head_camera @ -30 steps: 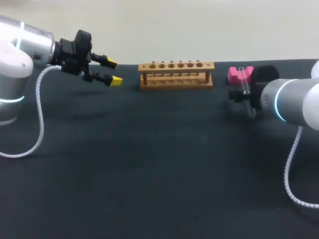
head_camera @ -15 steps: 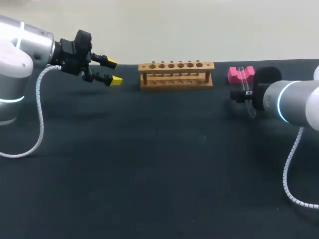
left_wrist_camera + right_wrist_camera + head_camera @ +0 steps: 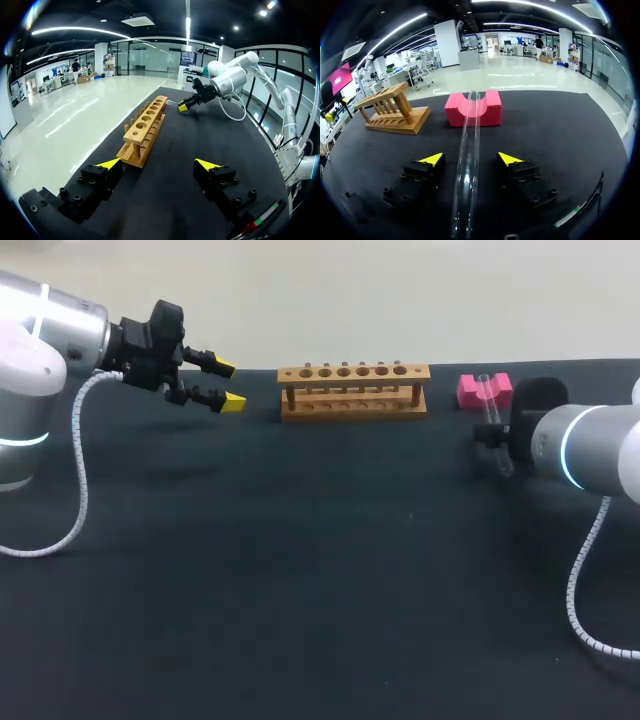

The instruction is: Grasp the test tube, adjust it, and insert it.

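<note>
Risk: right gripper, open astride clear glass test tube on pink grooved block, may dislodge it closing off-centre; left gripper open.

A black table bears a wooden rack and a pink block beside it.

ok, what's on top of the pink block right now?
The glass test tube: its far end lies in the pink block's groove. The rest runs back between the right gripper's open fingers; its near end is just past them.
</note>
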